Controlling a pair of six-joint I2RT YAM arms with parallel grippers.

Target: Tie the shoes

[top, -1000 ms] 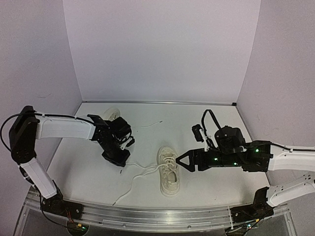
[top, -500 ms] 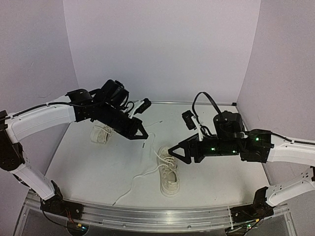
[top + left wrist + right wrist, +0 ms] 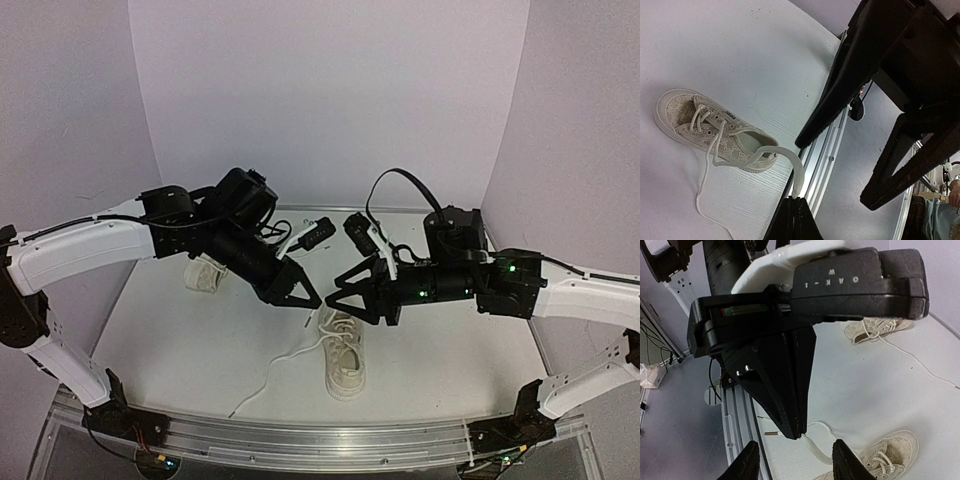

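left gripper (image 3: 306,299) — risen off the table, pinched shut on the lace (image 3: 790,162) of the near shoe (image 3: 343,362) | right gripper (image 3: 333,300) — swung in close, fingers apart (lace between them) | judged: handover coming

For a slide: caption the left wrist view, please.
Shut left tool holds up a lace of the shoe, right tool open nearby.

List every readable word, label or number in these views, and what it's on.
"OAK-1", with "W" beside it: on the black camera housing at the left arm's wrist, upside down in the right wrist view.
Too blurred to read: small dark tag on the side of the near shoe, left wrist view.
Top view: nothing legible.
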